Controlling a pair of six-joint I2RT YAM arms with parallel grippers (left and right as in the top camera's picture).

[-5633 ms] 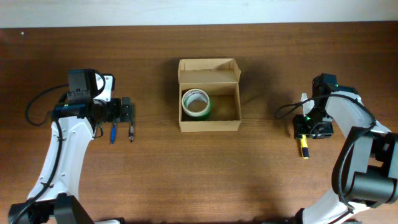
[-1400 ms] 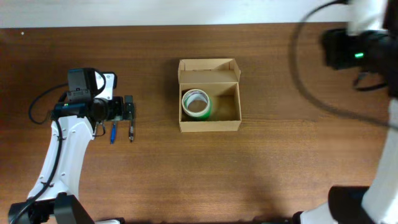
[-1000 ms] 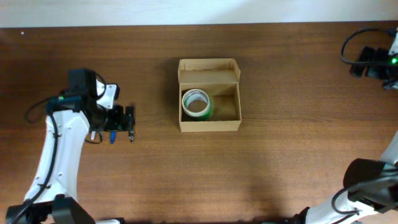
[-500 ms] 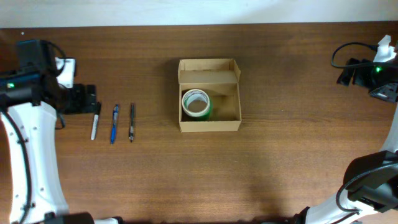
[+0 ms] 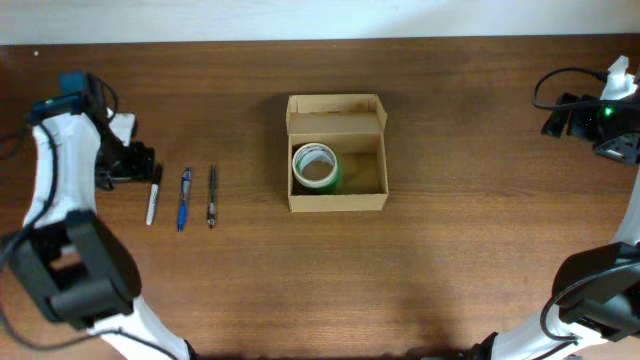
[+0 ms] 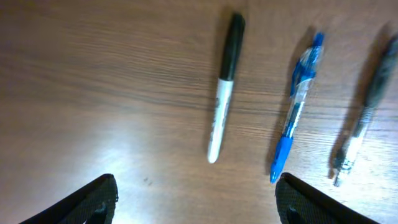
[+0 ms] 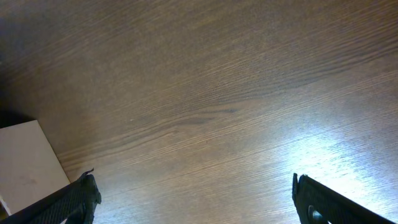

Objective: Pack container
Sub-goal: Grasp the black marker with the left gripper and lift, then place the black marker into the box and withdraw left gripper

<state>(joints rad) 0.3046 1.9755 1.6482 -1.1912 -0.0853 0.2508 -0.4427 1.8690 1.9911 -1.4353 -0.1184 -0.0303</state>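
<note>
While the left gripper [image 6: 198, 196] and right gripper [image 7: 194, 196] both hang wide open and empty, and the cardboard box [image 5: 368, 172] sits mid-table holding only a tape roll [image 5: 315, 166], a skewed pinch could roll the marker [image 6: 224, 87] into the blue pen [image 6: 295, 118].

Our left arm [image 5: 45, 180] stood at the left side, bent sharply. Our left gripper [image 5: 145, 163] was low and pointed almost straight down. Its jaws were spread wide, and only the dark fingertips [image 6: 99, 198] showed in its wrist view. Our right arm [image 5: 614, 146] reached far back at the right edge, where our right gripper [image 5: 553, 118] pointed mostly down, jaws equally wide apart.
</note>
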